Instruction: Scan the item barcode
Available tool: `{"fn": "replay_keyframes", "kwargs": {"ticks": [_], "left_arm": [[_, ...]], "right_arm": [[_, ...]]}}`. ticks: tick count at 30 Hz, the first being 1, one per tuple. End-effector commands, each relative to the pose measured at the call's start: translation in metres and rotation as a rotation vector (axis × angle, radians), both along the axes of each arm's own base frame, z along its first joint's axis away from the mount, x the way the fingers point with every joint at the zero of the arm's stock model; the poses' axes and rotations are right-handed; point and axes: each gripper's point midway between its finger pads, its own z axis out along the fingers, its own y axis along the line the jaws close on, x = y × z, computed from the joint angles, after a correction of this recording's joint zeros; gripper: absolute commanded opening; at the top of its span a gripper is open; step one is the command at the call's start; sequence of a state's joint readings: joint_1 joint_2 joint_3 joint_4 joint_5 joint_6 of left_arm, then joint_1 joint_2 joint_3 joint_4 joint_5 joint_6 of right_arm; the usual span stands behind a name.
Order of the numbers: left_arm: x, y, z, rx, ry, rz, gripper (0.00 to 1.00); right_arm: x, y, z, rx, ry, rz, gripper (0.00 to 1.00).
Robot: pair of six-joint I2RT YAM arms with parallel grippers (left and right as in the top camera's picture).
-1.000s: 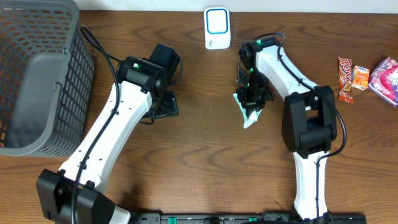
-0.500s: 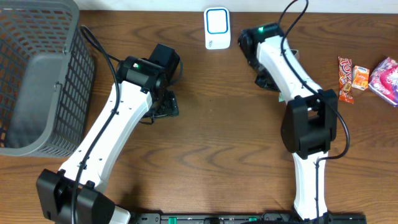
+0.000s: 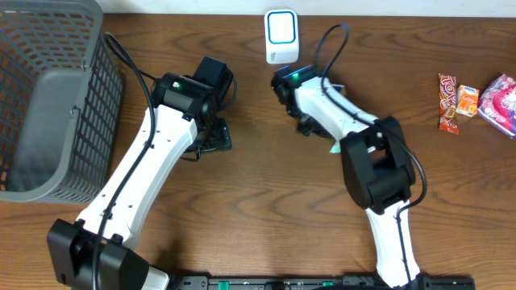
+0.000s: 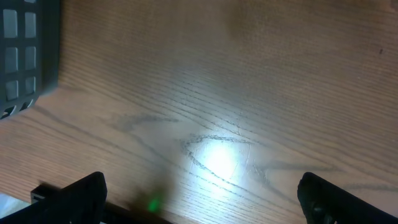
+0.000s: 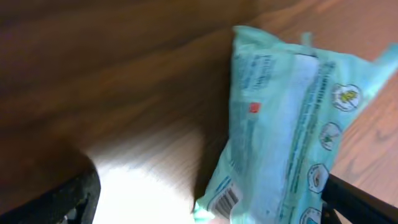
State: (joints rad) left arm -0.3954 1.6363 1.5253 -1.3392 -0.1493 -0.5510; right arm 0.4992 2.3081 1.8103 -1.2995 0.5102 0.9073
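A pale green packet [image 5: 292, 124] is seen lying on the wooden surface [image 3: 266, 209], near its middle, well short of the far edge, where a white scanner [image 3: 281, 36] stands. The right hand [image 5: 208, 208] is spread wide over the packet and nothing is gripped. A barcode [image 5: 227, 200] is shown at one corner of the packet. The left hand [image 4: 202, 202] is likewise open and empty over bare wood. Whether a scan has registered cannot be told. With the packet loose, the task is judged either unfinished or just ended.

Left end effector [image 4: 202, 199] spread wide; right end effector [image 5: 208, 202] likewise.
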Motion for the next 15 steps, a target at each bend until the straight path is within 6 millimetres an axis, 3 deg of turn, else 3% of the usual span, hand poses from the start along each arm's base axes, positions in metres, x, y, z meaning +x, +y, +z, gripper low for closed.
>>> {"fn": "replay_keyframes", "kwargs": {"ticks": [1, 6, 9, 12, 15], "left_arm": [[0.000, 0.003, -0.001, 0.018, 0.002, 0.013, 0.98], [0.000, 0.003, -0.001, 0.018, 0.002, 0.013, 0.98], [0.000, 0.003, -0.001, 0.018, 0.002, 0.013, 0.98], [0.001, 0.003, -0.001, 0.019, 0.002, 0.013, 0.98], [0.001, 0.003, -0.001, 0.019, 0.002, 0.012, 0.98]], "right_arm": [[0.015, 0.028, 0.025, 0.117, 0.005, 0.101, 0.99], [0.041, 0.047, 0.071, 0.261, -0.007, 0.229, 0.99], [0.051, 0.038, 0.096, 0.299, -0.017, 0.252, 0.99], [0.046, 0.022, 0.101, 0.314, 0.026, 0.227, 0.99], [0.027, 0.015, 0.096, 0.373, 0.160, 0.296, 0.99]]}}
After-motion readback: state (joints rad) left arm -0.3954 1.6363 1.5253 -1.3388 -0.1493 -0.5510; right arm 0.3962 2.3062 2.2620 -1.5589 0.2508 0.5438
